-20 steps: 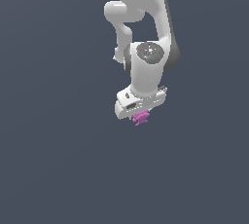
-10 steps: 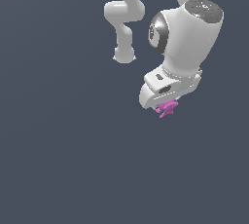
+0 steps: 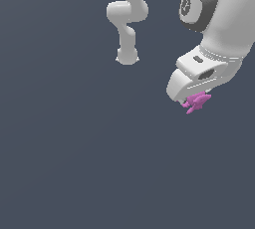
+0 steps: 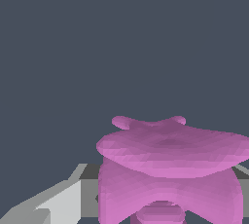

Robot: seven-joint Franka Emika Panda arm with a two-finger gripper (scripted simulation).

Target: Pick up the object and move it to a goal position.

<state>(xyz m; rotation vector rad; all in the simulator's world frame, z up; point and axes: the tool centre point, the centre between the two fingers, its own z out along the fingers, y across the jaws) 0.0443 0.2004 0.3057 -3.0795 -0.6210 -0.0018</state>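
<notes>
Since the earlier frames the arm has swung from the middle of the exterior view toward the exterior view's right, carrying the pink object with it; the wrist now fills the upper right corner and looks larger, as if it has also come nearer the camera.

Reading the exterior view from its left: that side is bare grey ground, nothing on it. Toward the middle, high up, stands the arm's base column [image 3: 127,19] with its rounded joints. Farthest to the right sits the white hand, and at its lower tip the gripper [image 3: 191,98], from which the object [image 3: 196,102] pokes out, a small magenta, spiky-lobed lump.

The jaws appear closed on the object: it sits right at their tip, touching the white body, with nothing under it but open space. In the wrist view the object [image 4: 170,169] looms close and broad, a flat lobed cap over a narrower waist, and a pale finger [image 4: 58,201] shows beside it.

The relation that matters: the object lies directly between the jaws, its wide flat cap pointing away from the hand, so it moves wherever the wrist goes. No goal marker shows in either view, so I cannot tell which way the carry should run. My judgement is that the lift is done and transport is underway.
</notes>
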